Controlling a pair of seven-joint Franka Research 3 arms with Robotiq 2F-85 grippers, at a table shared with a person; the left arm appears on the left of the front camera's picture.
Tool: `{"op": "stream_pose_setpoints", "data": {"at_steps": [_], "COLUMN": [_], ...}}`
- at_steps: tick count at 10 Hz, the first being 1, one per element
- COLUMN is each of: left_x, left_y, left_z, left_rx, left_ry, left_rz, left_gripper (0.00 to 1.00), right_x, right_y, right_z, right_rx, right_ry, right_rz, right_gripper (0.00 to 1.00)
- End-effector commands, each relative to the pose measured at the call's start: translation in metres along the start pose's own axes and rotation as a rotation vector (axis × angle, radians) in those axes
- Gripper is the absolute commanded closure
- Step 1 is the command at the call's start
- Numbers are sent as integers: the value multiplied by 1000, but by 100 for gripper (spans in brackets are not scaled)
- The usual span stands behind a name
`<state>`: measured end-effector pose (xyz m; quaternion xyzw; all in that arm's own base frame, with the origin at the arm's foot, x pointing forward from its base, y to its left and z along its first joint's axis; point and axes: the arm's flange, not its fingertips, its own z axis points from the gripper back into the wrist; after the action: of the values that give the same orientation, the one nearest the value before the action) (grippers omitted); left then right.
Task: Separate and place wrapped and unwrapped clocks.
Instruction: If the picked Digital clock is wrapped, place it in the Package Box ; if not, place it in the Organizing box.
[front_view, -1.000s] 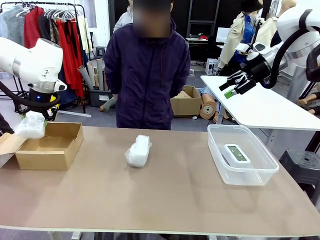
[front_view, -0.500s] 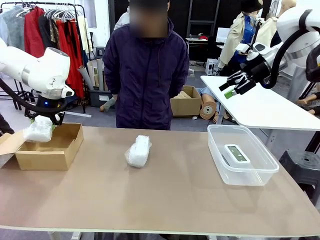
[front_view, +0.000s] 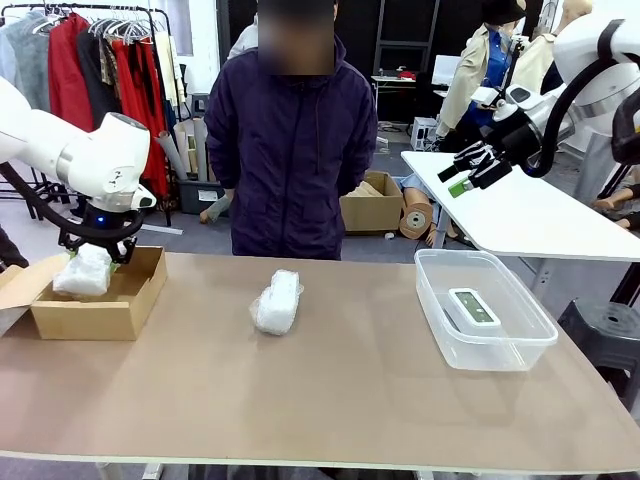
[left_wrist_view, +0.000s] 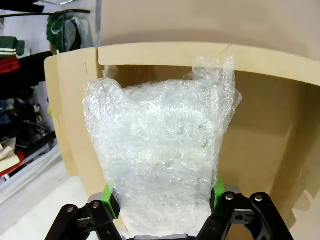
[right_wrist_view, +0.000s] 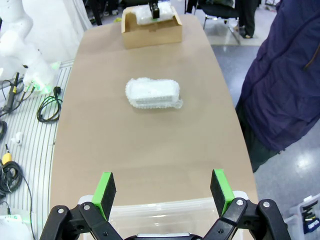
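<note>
- Step in hand, as judged: placing one wrapped clock in the cardboard box (front_view: 104, 315).
- Left gripper (left_wrist_view: 163, 192): pinching the held wrapped clock (left_wrist_view: 162, 145) by its near end, one green pad on each flank and the jaws still mostly open. Most of the bundle sticks out past the fingertips.
- Position: the bundle hangs beyond the fingertips, over the open box, with the box's inner walls behind it and to either side. Whether its far end touches the box floor cannot be told.
- Recommendation: go straight down along the finger line until the bundle is bearing on the floor, then part the jaws. Letting go higher risks it tipping against a wall.
- Recommendation: stay centred. One wall stands close beside the wrap, and the crinkly film may snag on the rim or cling to a pad. Open fully and lift straight out.
- Right gripper (right_wrist_view: 163, 192): spread wide and empty, held high over the clear tub (front_view: 500, 355), whose rim lies far beneath its fingers.
- Bare clock (front_view: 473, 306): in that tub, face up.
- Second wrapped clock (front_view: 277, 302): on the table (front_view: 350, 410), well off to the left gripper's right, between box and tub. As judged, it goes in the box next.
- A person stands at the far edge, clear of both grippers.
</note>
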<state>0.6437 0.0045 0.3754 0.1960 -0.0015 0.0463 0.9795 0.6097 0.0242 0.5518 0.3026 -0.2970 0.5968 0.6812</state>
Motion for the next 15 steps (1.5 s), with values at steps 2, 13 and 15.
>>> {"op": "stream_pose_setpoints", "data": {"at_steps": [2,13,15], "left_x": [-7,-2,-1], "left_y": [6,-3,-1], "left_z": [-9,-42,-42], "left_rx": [19,59,61], "left_ry": [30,81,80], "left_rz": [0,-16,-13], "left_gripper": [100,63,25], "right_x": [2,2,2], "right_y": [3,3,3], "right_z": [0,0,0], "right_rx": [0,0,0], "right_ry": [1,1,1], "right_rz": [6,6,6], "right_gripper": [0,0,0]}}
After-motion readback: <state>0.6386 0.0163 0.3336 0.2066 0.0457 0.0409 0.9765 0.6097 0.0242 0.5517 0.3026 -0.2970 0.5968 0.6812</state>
